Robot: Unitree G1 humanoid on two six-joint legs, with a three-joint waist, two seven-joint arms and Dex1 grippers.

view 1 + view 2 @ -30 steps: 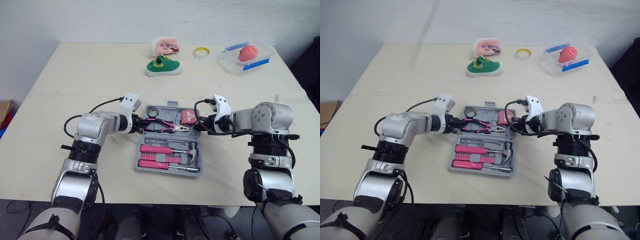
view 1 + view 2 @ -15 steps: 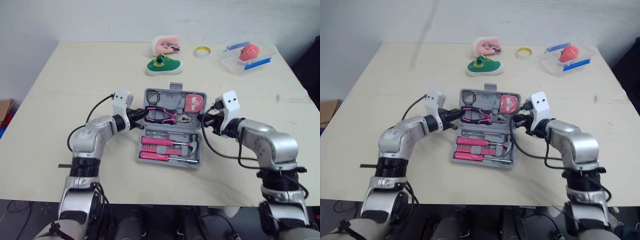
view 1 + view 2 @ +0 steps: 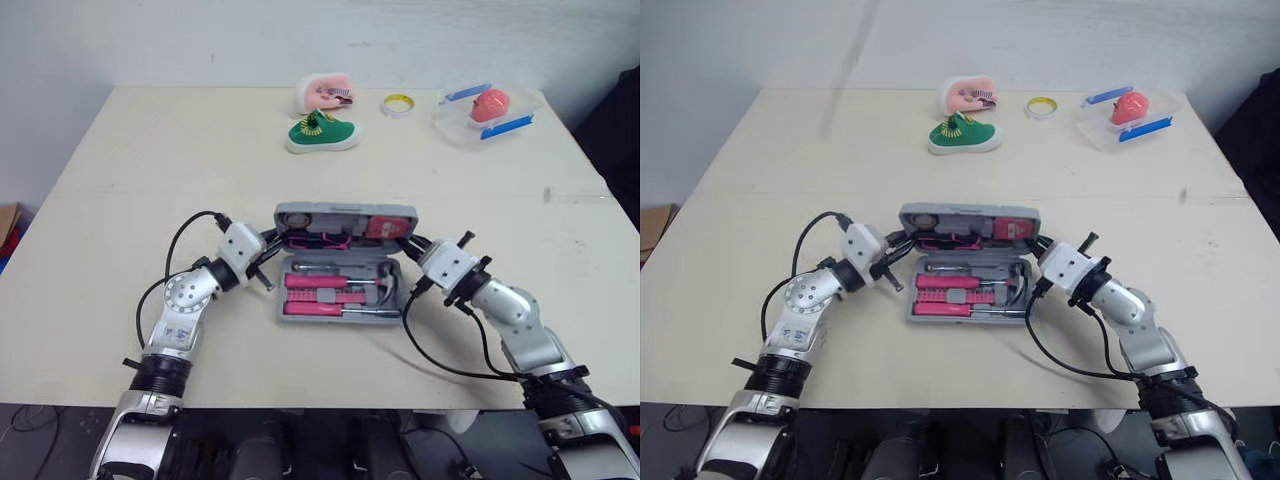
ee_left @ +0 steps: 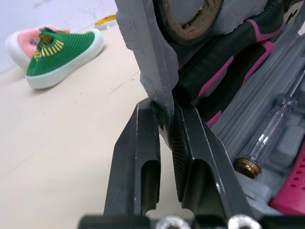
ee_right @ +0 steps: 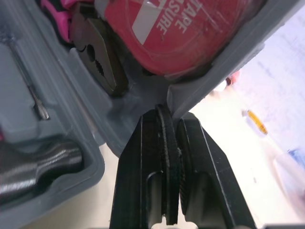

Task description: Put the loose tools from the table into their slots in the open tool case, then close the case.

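Both lid (image 3: pixel 345 213) ends are pinched, by left gripper (image 4: pixel 164 112) and right gripper (image 5: pixel 167 112); tools (image 3: pixel 320 298) look slotted in the tool case (image 3: pixel 340 318), so only lowering the half-raised lid remains.

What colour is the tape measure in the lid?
The tape measure in the lid is red with a white label, clearest in the right wrist view.

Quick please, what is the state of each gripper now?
Left gripper: closed on the edge of the case lid.
Right gripper: closed on the case lid too.
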